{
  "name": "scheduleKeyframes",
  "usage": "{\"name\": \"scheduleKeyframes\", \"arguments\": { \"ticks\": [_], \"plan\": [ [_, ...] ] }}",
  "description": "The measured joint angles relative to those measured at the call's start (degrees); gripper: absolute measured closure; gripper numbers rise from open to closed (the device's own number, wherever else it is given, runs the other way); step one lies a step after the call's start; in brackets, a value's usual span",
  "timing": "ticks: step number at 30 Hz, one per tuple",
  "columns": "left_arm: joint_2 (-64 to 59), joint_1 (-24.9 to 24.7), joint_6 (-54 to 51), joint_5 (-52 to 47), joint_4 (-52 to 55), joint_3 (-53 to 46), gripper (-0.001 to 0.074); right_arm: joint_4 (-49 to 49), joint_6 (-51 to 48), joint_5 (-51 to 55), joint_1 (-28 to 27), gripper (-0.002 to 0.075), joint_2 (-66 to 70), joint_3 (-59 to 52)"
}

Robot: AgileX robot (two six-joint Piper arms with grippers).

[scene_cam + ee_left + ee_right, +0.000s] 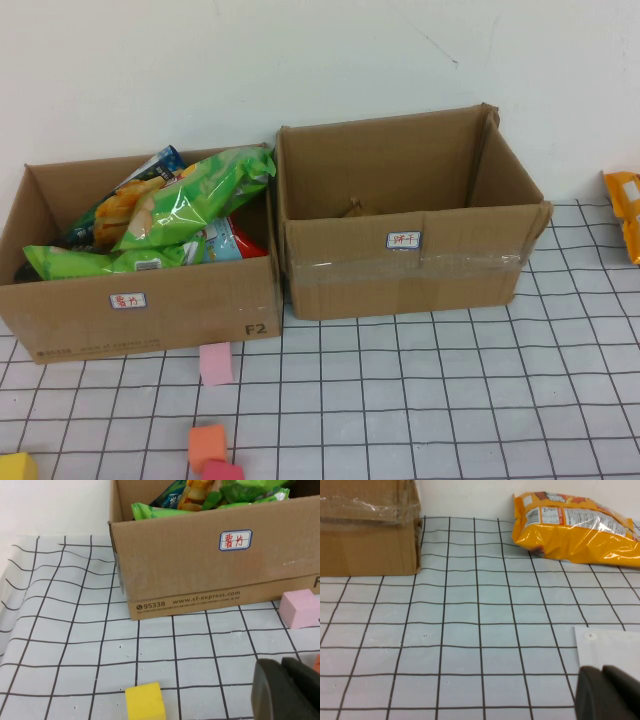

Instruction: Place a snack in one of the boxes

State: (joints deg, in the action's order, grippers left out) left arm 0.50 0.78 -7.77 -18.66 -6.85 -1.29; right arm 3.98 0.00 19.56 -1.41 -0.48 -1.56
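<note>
While our arms sit low over the worktop [480, 400], left tool [287, 690] near yellow block [145, 702] before full left box [140, 310], right tool [610, 695] facing orange snack [575, 527] beside empty right box [400, 265], both tools shut and empty

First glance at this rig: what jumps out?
Two open cardboard boxes stand side by side against the wall: the left box is stuffed with green snack bags, while the right box looks nearly empty. An orange snack bag lies alone on the grid cloth off to the right. The left gripper and right gripper both sit low over the cloth, the left one near the foam blocks.
</note>
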Motion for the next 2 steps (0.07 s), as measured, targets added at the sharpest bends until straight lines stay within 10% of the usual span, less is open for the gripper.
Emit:
{"name": "scheduleKeyframes", "arguments": {
  "ticks": [2],
  "plan": [
    [0.0, 0.0, 0.0, -0.1, 0.0, 0.0, 0.0736, 0.0, 0.0, 0.0, 0.0, 0.0727, 0.0, 0.0]
  ]
}}
